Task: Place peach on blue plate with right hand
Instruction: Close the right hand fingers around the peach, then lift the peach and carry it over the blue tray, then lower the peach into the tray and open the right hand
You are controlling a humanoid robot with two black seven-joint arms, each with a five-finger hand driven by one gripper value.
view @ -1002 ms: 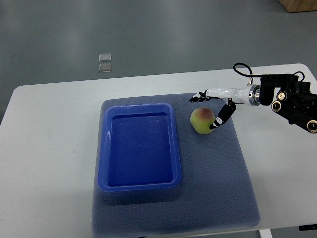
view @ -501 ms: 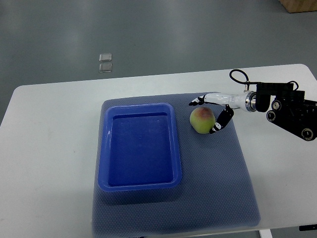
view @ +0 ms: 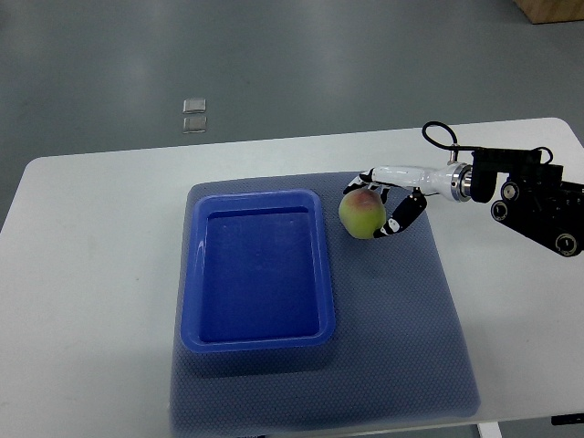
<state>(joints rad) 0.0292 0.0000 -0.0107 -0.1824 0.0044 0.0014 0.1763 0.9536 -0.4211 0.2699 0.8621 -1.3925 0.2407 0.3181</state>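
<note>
A green-yellow peach with a reddish top is just right of the blue plate, a deep rectangular blue tray on the grey mat. My right hand comes in from the right edge and its fingers are curled around the peach, thumb on the near side and the other fingers over the far side. The peach still sits on the mat. The left arm is out of view.
A grey textured mat covers the middle of the white table. The table's front edge runs along the bottom of the picture. Two small clear squares lie on the floor beyond the table.
My right hand has closed around the peach and moved it a little left and away, closer to the tray's right rim.
</note>
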